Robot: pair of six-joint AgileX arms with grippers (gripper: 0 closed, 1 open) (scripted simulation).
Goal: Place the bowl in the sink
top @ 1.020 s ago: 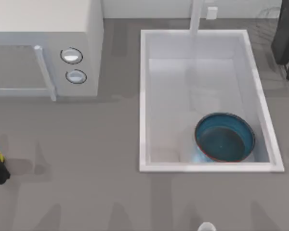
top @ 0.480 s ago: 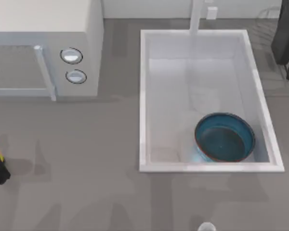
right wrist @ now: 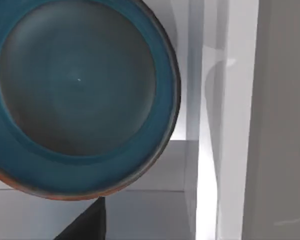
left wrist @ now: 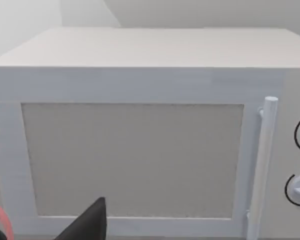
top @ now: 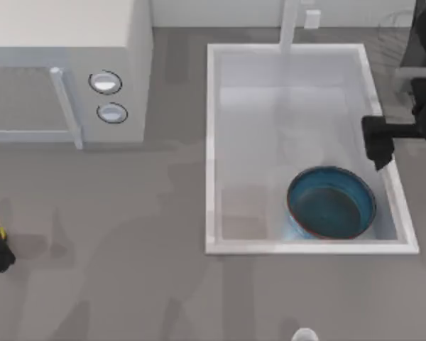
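The bowl (top: 331, 202) is seen inside the sink (top: 211, 149); the right claw (top: 378, 145) is partly cut off, its state perhaps untellable.

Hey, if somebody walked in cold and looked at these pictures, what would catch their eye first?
Probably the bowl, a blue spot sitting inside the white sink, in the corner at the table's right nearest the front edge. Next, the right gripper, dark, poised over the sink's right rim just beyond the bowl. The white microwave fills the table's far left, with the left arm parked at the left edge.
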